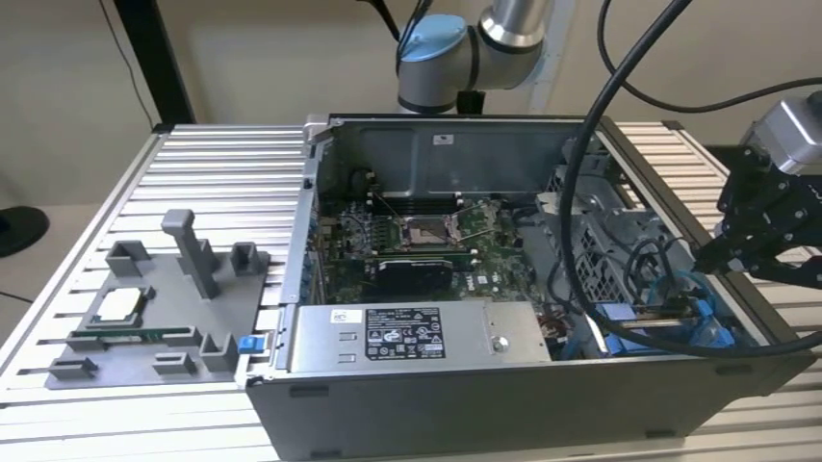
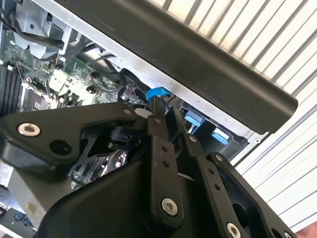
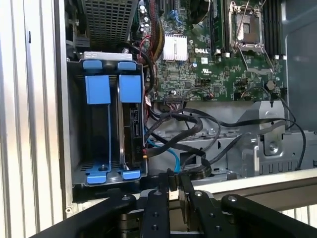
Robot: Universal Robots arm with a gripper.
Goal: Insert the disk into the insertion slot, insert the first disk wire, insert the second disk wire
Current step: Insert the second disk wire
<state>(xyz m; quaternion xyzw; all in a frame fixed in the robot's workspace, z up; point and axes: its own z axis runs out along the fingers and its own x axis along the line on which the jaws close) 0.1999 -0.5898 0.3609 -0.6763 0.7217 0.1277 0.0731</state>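
**Position.** The case (image 1: 514,404) stood open on the tabletop (image 1: 218,183), toward its edge on the exterior view's right. The slot (image 3: 72,124) occupied the case corner nearest that edge and the tabletop's front edge.

**Disk.** The disk (image 3: 133,124) sat inside the slot, in the compartment next to the board. Its blue tab (image 3: 131,88) was level with the neighbouring tab (image 3: 97,89). It was judged fully home, on the first wrist view alone.

**Gripper.** The gripper (image 1: 714,258) hung over the case wall beside the slot. In both wrist views its fingers (image 3: 157,208) were apart, with nothing seen pinched between them.

**Wires.** Black wires (image 3: 198,126) and a blue wire (image 3: 172,152) lay in a loose tangle just beside the disk's connector end. Whether either was seated could not be told.

**Risks noted.**
- The tangle crowded the connector, so a plug could meet the socket askew and bend, or catch on a neighbouring wire.
- A thick black cable (image 1: 580,212) drooped from the arm across the open case near the slot. It could snag on the case wall or drag the loose wires with any arm motion.
- A sideways knock on the disk could unseat it from its rails
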